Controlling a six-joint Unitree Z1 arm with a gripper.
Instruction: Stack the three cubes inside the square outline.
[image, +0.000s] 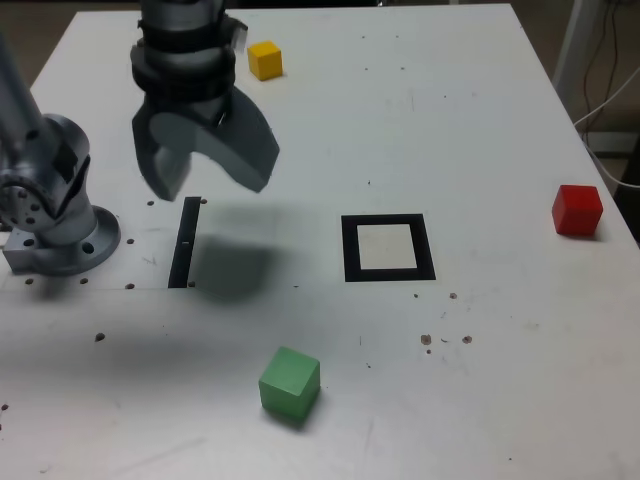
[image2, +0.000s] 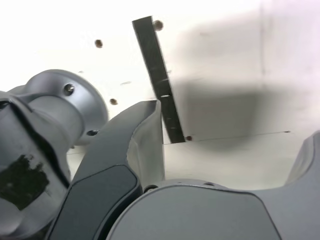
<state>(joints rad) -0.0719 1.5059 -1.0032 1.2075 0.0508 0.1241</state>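
Held the tool (image: 212, 188) wide and with nothing between its fingers, above the bench (image: 480, 120) near the strip (image: 185, 245). Left all three cubes unstacked and apart: yellow cube (image: 265, 60) at the far side, red cube (image: 577, 210) near the edge at the exterior view's right, green cube (image: 290, 380) at the near side. Left the outline (image: 352, 250) bare, well away from each cube.

Judged to be at the start — approach to a first cube. Probably best begun with the green cube. Called for centring over the chosen cube, then turning to match a pair of opposite faces, particularly with green set askew to the outline. Needed a straight descent, fingers kept wide until low on both sides — otherwise liable to nudge or tip the cube. Required an even, gentle closing before any lift.
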